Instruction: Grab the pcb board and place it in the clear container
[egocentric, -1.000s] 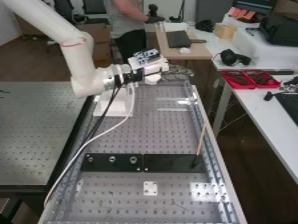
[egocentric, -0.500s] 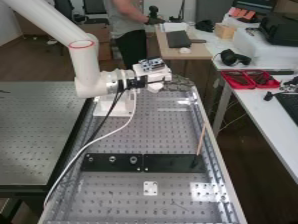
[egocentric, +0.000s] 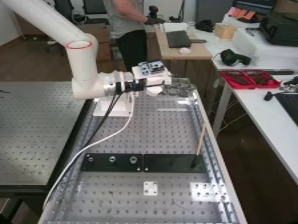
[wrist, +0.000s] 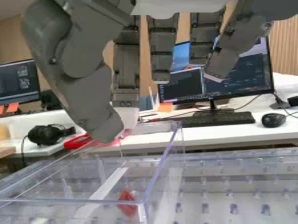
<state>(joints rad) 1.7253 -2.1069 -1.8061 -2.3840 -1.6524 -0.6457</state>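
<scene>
Pcb board: can't confirm which thing it is. Best guess, the small red piece (wrist: 126, 202) seen through the container walls, below the hand. Can't tell whether it lies inside or just behind a wall. Hand (wrist: 163, 45) is still nearly closed: other fingers hang loose and fairly straight, thumb tip against the index fingertip, as if pinching something small. Clear container (wrist: 163, 162) sits under the hand, rim close below the thumb, open top by the look of it. Perforated worktop (egocentric: 159, 135) runs below the hand and out toward the near end. Further off, past a side gap, a white worktop (egocentric: 249, 112) with red trays (egocentric: 243, 79).

Step, as judged: if the red piece is the board and it's in, placing is done and what's left is opening the hand and backing off. Go straight up first, fingers kept loose until clear of the rim, and only then sideways. A sideways pull could hook the thumb on the thin wall and drag or tip the container, which is likely light. If the board is elsewhere, find it before closing, pinch by the edges, carry high over the rim, lower well inside, let go gently. Clear walls are easy to misjudge, so leave extra margin.
</scene>
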